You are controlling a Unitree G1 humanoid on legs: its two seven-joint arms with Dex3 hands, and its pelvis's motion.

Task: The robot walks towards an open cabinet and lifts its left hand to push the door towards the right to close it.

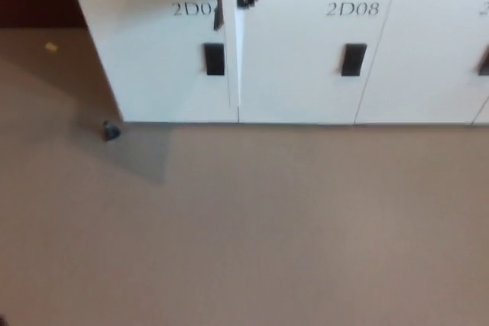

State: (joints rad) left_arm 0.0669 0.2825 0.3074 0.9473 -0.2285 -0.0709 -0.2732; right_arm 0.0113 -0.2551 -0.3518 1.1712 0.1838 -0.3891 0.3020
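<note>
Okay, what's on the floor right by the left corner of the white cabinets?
A small dark object sits on the floor beside the white cabinets; too blurred to identify. Only a strip of the cabinet interior is visible.

Soft even indoor light, mild blur, faint floor [244, 234] shadow

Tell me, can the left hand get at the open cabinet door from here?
Probably not yet. No hand is in view, and the open door stands at the top of the picture, with bare floor between the robot and the cabinets.
</note>
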